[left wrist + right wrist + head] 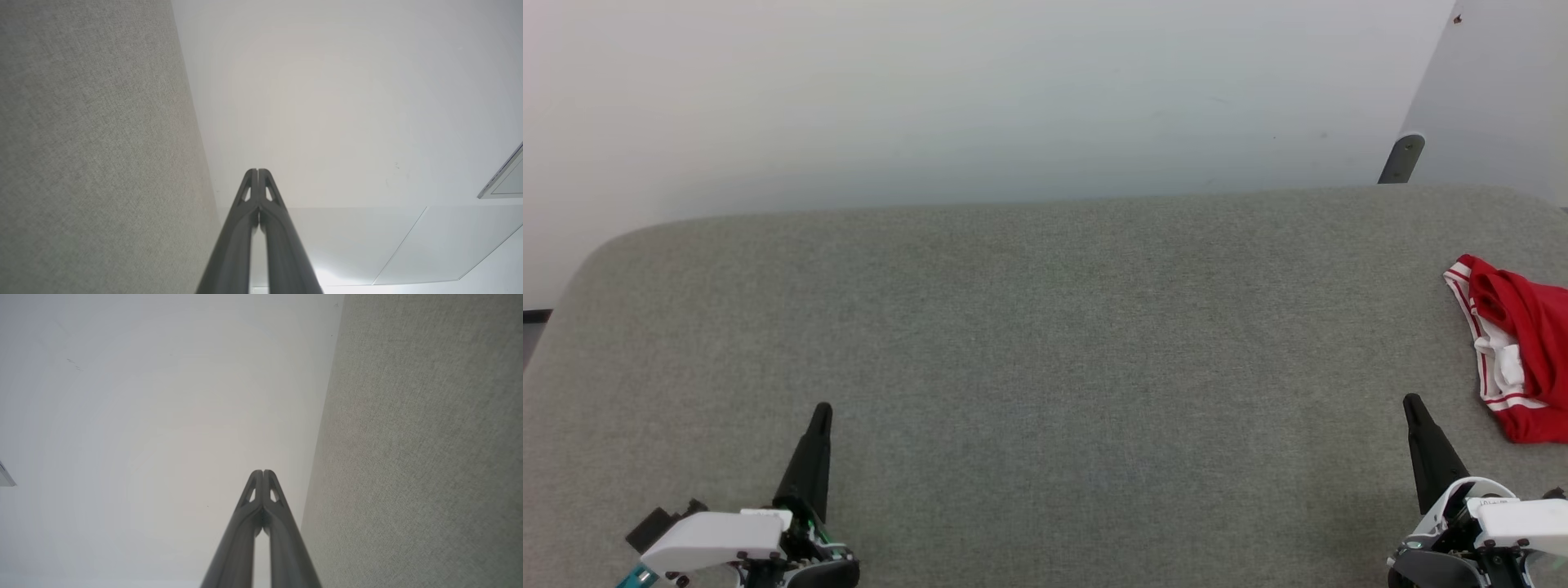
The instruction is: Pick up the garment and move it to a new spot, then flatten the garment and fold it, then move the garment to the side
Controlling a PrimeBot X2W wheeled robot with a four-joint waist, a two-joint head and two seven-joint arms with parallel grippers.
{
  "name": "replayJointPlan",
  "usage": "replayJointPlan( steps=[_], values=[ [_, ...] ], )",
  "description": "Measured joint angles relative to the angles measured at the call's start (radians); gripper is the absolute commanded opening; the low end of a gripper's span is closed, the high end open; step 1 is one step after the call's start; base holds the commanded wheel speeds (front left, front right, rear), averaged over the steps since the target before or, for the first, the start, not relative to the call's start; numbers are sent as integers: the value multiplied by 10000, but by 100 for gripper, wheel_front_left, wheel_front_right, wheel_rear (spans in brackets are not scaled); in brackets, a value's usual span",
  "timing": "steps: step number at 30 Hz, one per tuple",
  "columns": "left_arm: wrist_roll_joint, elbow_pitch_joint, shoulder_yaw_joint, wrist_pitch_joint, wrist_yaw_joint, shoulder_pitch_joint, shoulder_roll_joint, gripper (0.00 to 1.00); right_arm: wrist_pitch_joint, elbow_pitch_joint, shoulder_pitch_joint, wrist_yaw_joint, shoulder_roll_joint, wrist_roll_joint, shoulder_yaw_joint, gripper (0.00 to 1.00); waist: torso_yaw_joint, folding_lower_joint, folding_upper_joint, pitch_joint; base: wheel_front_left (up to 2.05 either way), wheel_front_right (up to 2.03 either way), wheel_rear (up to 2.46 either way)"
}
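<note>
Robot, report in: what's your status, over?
Left pincer shut, empty. Right pincer shut, empty. Garment bunched, untouched, right edge of grey surface. Nothing in the way.

The bench (1045, 327) is grey woven cloth, matt and coarse-grained. At its right edge the garment (1523, 343) is soft red cloth with white striped trim. The left gripper (822, 408) and right gripper (1410, 400) have dark matt plastic fingers (807, 469) and smooth white shells (715, 539). The wall (931, 98) is smooth and matt.

The left gripper (822, 408) has long black fingers (805, 469) tapering to a point, a white shell with dark screws, and a teal piece at its eight o'clock. The right gripper (1410, 402) matches, with a white shell over a rounded black base. Small triangular cut-outs sit near the tips.
</note>
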Motion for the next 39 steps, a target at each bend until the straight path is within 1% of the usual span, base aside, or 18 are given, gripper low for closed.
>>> replayJointPlan(
  steps=[39],
  values=[
    [0, 0, -2, 0, 0, 0, 0, 0, 0, 0, 0, 0, 0, 0, 0, 0, 0, -1, 0, 0, 0, 0, 0]
  ],
)
